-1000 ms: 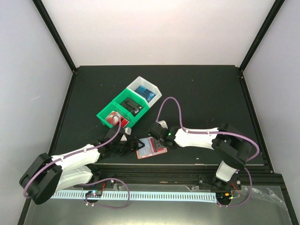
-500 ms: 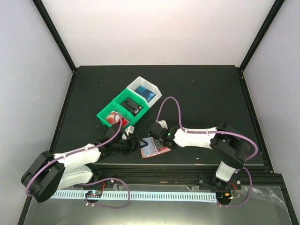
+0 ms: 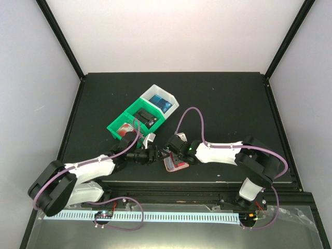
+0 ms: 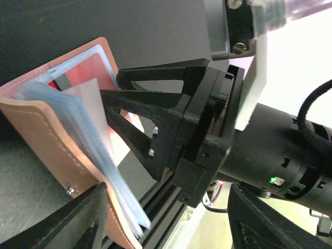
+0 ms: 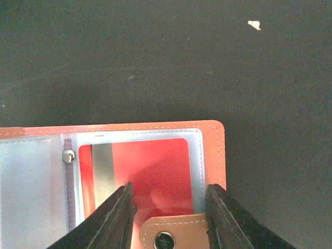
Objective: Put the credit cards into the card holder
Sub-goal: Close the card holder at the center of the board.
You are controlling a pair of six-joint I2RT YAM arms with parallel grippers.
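Note:
The card holder [image 3: 175, 165] lies near the table's front edge, between my two grippers. In the right wrist view it is open [image 5: 211, 150], with a red and white credit card [image 5: 155, 174] inside a clear sleeve. Its snap tab [image 5: 166, 234] sits between my fingers. My right gripper [image 5: 170, 189] is open and hovers just over that card. In the left wrist view the brown cover [image 4: 46, 140] stands tilted up, with pale sleeves fanned out. My left gripper [image 4: 166, 207] is partly open beside it. Another red card [image 3: 124, 131] lies in the green bin.
A green bin [image 3: 136, 122] and a white bin [image 3: 162, 101] holding dark and blue items stand just behind the left gripper [image 3: 155, 154]. The right gripper [image 3: 174, 150] and its purple cable are close to the left one. The table's front rail runs right below the card holder.
My left gripper has moved right, up to the card holder's left edge. The card holder has slid slightly right, and its cover now stands raised. The right gripper stays over it.

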